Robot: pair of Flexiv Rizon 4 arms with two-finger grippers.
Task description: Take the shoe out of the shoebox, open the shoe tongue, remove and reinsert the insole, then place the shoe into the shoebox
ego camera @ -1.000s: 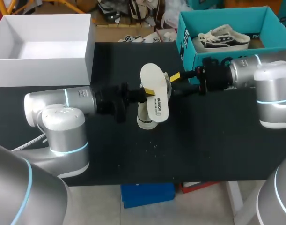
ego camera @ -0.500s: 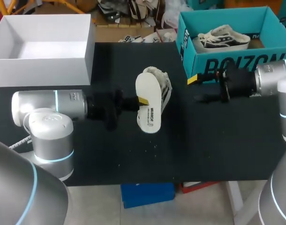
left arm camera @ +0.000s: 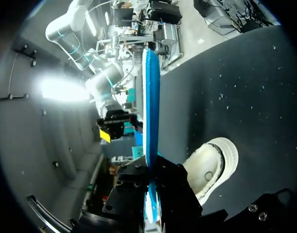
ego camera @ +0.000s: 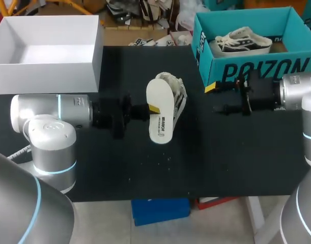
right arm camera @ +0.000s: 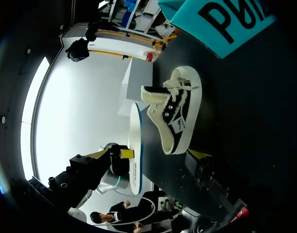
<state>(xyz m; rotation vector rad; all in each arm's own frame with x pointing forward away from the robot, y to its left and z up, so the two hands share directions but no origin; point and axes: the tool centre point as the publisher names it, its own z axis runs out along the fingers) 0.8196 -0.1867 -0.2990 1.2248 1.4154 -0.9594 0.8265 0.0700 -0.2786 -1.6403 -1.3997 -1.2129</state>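
My left gripper [ego camera: 152, 108] is shut on the white insole [ego camera: 160, 114] and holds it above the black-and-white shoe [ego camera: 176, 95], which lies on the black table. In the left wrist view the insole [left arm camera: 150, 111] stands edge-on between the fingers of my left gripper [left arm camera: 152, 187], blue underside showing, with the shoe [left arm camera: 214, 165] beside it. My right gripper [ego camera: 216, 97] is open and empty, to the right of the shoe and in front of the teal shoebox [ego camera: 257, 68]. Ahead of my right gripper [right arm camera: 148, 154] in its wrist view are the shoe [right arm camera: 175, 114] and the insole [right arm camera: 135, 150].
A second shoe [ego camera: 242, 40] sits inside the teal shoebox at the back right. An open white box [ego camera: 48, 66] stands at the back left. The bare black tabletop [ego camera: 196, 162] stretches along the front edge.
My right gripper has let go of the shoe, opened wide and drawn back to the right, toward the teal box. My left gripper has kept the insole and shifted it slightly left.
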